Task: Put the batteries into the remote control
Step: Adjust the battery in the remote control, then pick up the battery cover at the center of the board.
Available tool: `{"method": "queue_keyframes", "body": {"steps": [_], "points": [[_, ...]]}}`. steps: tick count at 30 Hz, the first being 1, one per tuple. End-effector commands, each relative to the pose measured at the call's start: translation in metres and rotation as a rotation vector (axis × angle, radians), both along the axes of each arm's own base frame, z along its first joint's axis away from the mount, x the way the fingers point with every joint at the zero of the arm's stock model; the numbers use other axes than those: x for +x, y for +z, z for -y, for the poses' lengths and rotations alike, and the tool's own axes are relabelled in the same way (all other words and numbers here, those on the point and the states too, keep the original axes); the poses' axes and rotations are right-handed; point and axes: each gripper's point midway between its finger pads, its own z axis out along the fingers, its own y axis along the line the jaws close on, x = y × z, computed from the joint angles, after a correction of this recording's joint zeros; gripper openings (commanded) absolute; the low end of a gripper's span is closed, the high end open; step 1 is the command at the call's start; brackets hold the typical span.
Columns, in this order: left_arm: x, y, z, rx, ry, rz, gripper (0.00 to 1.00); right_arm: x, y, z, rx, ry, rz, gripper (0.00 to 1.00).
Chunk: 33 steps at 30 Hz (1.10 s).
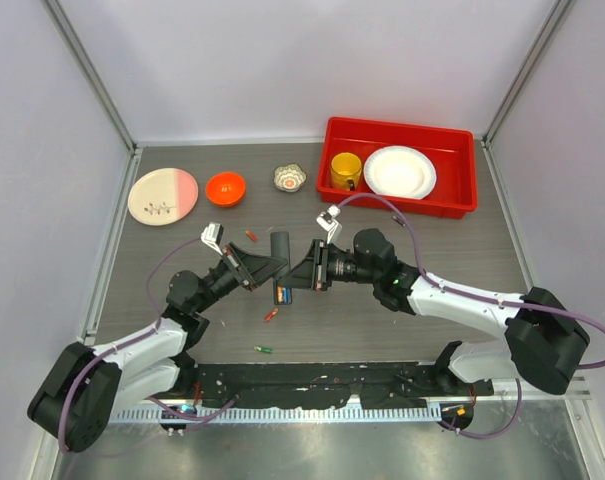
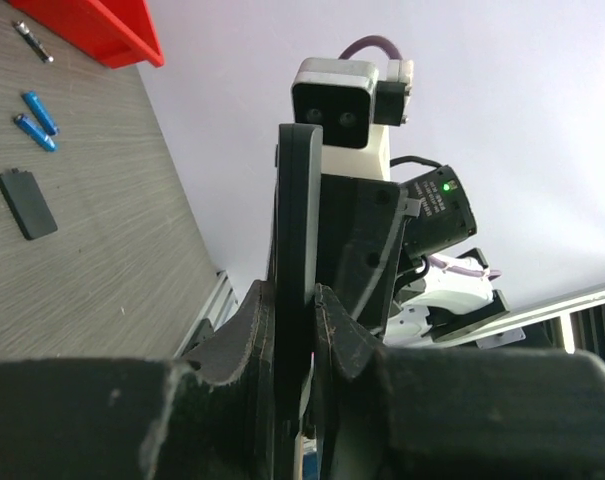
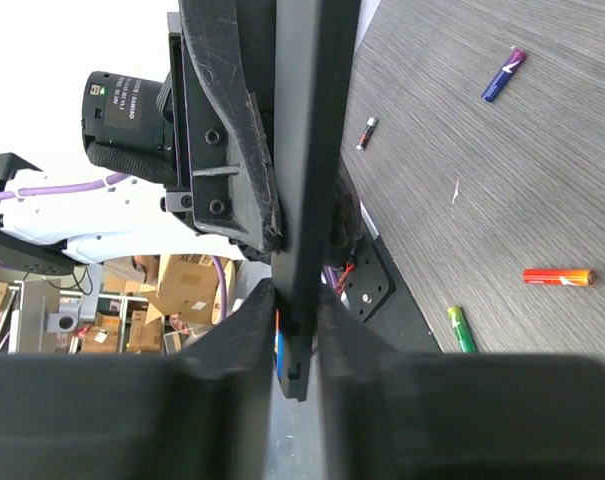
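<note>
The remote control (image 1: 279, 243) is a slim black bar held flat above the table's middle, between both grippers. My left gripper (image 1: 252, 270) is shut on the middle of the remote control (image 2: 300, 230), its fingers (image 2: 252, 320) pressed on both faces. My right gripper (image 1: 304, 268) is opening near one end (image 3: 312, 150); a blue and orange battery (image 3: 279, 345) shows inside the bar. Loose batteries lie on the table: two blue (image 1: 285, 294), orange (image 1: 251, 236), red (image 1: 271, 315), green (image 1: 264, 349).
A small flat black piece (image 2: 26, 203) lies beside the blue batteries (image 2: 39, 112). At the back stand a red tray (image 1: 452, 205) with a yellow cup and a white plate, an orange bowl (image 1: 225, 187), a small patterned cup (image 1: 290, 178) and a pink-and-cream plate (image 1: 163, 196).
</note>
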Motion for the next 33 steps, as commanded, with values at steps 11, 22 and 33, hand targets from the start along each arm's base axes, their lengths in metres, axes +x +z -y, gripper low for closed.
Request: {"method": "queue_keyframes", "body": {"steps": [11, 22, 33], "points": [[0.001, 0.01, 0.003, 0.032, 0.006, 0.064, 0.0, 0.022, 0.039, 0.061, -0.106, -0.131, 0.194, 0.85], [0.008, -0.002, -0.004, 0.064, 0.081, 0.073, 0.0, 0.112, -0.092, 0.218, -1.017, -0.845, 0.148, 0.84], [-0.005, 0.004, -0.012, 0.063, 0.085, 0.129, 0.0, 0.128, -0.155, 0.197, -1.164, -0.665, 0.058, 0.84]]}}
